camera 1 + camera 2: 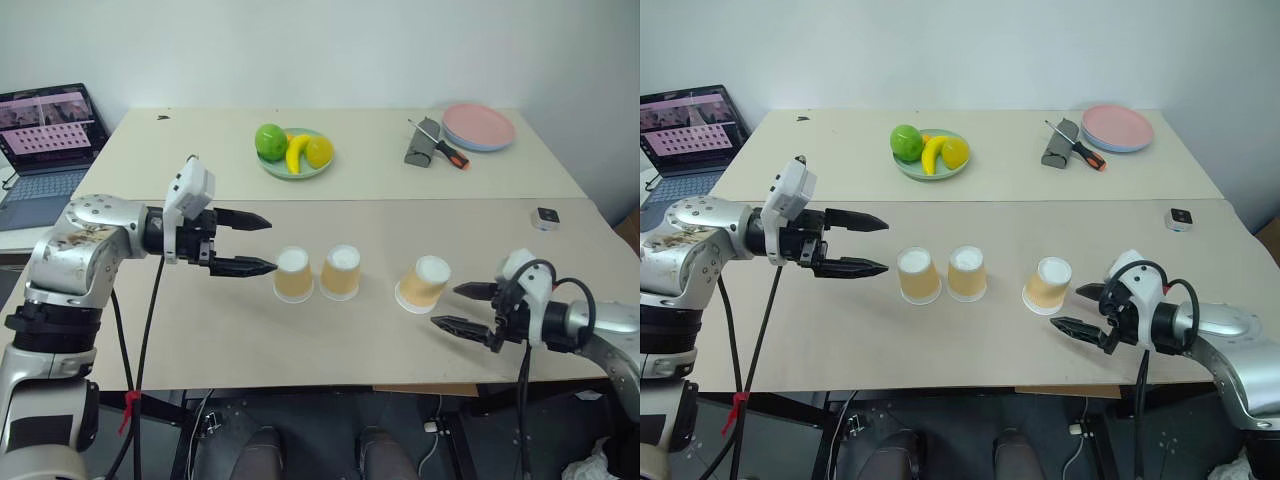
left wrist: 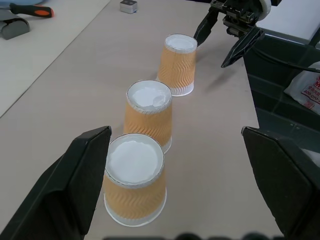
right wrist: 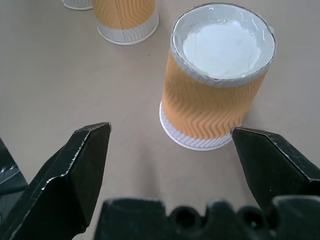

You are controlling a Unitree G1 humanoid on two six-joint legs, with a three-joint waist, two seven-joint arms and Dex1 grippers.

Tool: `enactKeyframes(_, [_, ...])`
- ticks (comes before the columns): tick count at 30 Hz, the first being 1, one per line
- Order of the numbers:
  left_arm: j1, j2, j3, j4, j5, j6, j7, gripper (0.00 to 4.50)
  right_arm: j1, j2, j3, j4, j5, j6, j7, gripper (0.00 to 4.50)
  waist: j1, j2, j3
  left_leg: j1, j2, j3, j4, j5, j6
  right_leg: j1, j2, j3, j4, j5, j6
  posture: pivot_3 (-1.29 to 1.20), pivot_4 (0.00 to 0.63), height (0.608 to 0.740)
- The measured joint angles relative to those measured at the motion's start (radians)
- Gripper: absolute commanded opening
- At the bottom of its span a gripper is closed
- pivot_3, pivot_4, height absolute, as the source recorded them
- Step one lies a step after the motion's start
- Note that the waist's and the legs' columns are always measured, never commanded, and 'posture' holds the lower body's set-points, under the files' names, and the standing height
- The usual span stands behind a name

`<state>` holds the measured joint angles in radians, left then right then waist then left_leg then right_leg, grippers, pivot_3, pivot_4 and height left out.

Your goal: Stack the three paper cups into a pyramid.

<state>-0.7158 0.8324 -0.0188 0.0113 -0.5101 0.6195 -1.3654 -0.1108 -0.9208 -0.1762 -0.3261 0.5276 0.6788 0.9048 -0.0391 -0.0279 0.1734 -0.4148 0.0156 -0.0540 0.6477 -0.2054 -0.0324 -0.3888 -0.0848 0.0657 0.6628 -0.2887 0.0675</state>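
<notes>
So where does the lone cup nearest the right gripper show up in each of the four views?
Left eye view: lone cup, apart from the pair, just ahead of the right gripper.
Right eye view: lone cup, same spot.
Left wrist view: farthest cup in the row.
Right wrist view: large, beyond the open fingers.
Shared landmark: the two cups side by side.

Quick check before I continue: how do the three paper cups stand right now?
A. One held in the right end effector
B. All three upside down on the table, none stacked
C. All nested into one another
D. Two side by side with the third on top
B. The left cup, the middle cup and the right cup each rest upside down on the table, the first two close together, and the open right end effector holds nothing.
</notes>
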Motion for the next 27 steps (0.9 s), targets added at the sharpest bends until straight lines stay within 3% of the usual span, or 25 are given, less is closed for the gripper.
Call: enactKeyframes(27, [0.000,-0.008,-0.002,-0.012,0.001,-0.001,0.031,4.46,-0.251,0.129,0.125,0.187,-0.125,-0.089,-0.026,4.50,-0.003,0.000,0.000,0.000,0.000,0.000,0.000,0.000,0.000,0.000,0.000,0.000,0.001,0.000,0.000,0.00,0.150,0.740])
